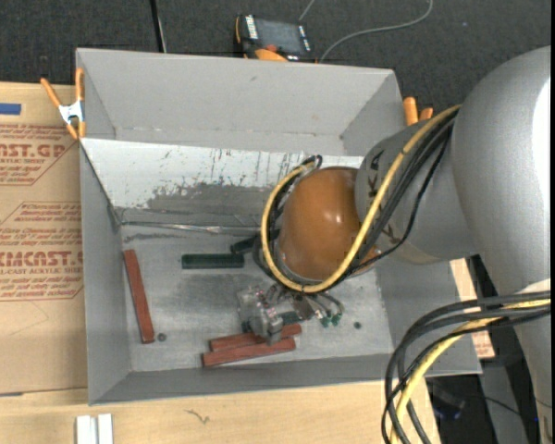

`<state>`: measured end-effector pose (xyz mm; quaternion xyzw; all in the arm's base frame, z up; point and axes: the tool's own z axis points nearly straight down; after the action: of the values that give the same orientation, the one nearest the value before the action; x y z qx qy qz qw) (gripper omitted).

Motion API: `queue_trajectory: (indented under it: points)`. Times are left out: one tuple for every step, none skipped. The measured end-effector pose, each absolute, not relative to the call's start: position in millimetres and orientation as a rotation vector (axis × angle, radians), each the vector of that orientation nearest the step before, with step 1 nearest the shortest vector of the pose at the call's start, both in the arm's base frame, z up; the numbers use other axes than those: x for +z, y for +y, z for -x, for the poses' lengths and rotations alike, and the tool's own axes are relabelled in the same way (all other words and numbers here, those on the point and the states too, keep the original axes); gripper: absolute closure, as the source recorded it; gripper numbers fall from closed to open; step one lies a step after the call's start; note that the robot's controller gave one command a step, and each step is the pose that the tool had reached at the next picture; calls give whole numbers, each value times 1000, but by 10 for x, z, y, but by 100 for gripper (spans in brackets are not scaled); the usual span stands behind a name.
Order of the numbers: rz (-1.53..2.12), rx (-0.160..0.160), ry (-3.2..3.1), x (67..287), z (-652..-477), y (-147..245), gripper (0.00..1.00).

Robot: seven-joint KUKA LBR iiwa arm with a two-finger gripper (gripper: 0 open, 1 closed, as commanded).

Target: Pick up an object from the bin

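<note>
The gripper (266, 319) sits low in the lower centre of the grey metal bin (100, 276), under the arm's orange domed cover (319, 225). Released or clenched, I cannot tell from here. Just below it, touching or nearly so, lie two reddish-brown flat bars (250, 346), overlapped, close to the bin's near wall. Judging by look: light, stiff, not fragile, faces perhaps a little slick. Best taken across the narrow width near mid-length, so a bar does not swing. A third matching bar (137, 296) lies well apart at lower left; a dark green flat piece (211, 261) sits mid-frame.
</note>
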<state>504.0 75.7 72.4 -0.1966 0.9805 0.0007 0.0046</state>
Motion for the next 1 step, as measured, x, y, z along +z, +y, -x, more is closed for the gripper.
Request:
queue_trajectory:
  points:
    - [383, 4, 3110, 1670, -5086, 994, 100]
